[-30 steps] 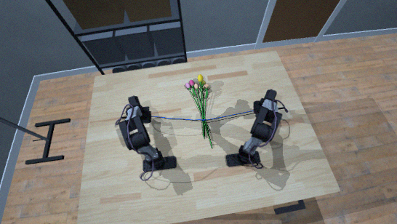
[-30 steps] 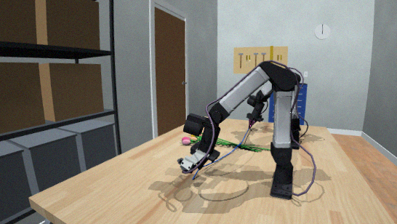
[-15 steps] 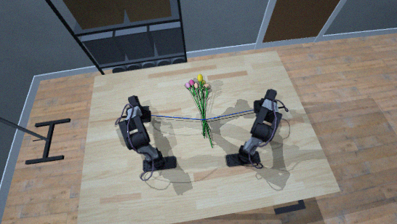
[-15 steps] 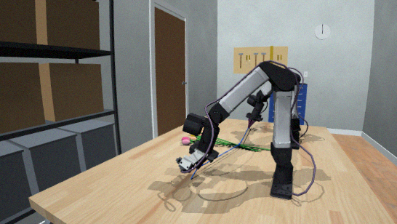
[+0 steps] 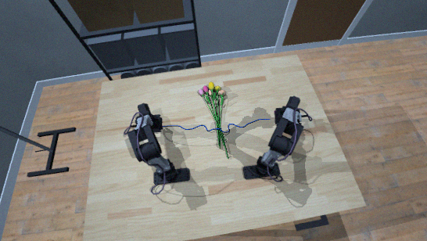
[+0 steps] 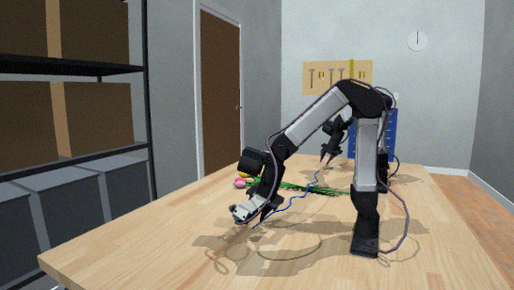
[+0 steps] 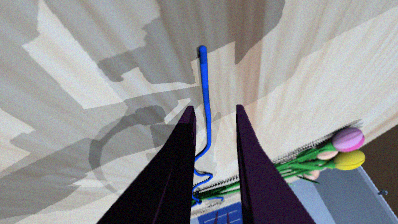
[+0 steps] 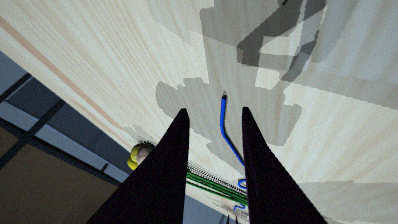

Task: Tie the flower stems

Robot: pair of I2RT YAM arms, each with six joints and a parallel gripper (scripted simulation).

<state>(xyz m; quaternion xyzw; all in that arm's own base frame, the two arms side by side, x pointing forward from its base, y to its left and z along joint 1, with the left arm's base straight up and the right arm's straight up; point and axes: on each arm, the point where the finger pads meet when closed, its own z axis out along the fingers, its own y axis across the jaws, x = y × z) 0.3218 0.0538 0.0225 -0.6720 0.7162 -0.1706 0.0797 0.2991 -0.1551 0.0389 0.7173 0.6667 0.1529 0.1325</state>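
The flower bunch (image 5: pixel 217 115) (image 6: pixel 325 191) (image 7: pixel 300 169) (image 8: pixel 212 185) lies on the table. Its several green stems look mostly straight, cross close together at the cord, and fan out towards the heads. The blue cord (image 5: pixel 184 127) (image 6: pixel 291 205) (image 7: pixel 205 100) (image 8: pixel 223 117) lies slack and wavy to both sides. It meets the stems at the crossing; how tight the knot is there is too small to tell. My left gripper (image 7: pixel 215 111) (image 6: pixel 262 218) is partly open, with one cord end loose between and beyond its fingers. My right gripper (image 8: pixel 214 113) (image 6: pixel 325 161) is partly open round the other loose end.
The wooden table (image 5: pixel 129 203) (image 6: pixel 155 264) carries both arms, whose bases stand either side of the stem ends. The flower heads (image 5: pixel 211 89) (image 7: pixel 349 145) point to the back edge. A shelf rack (image 5: pixel 141 52) (image 6: pixel 148 118) stands on the floor behind the table.
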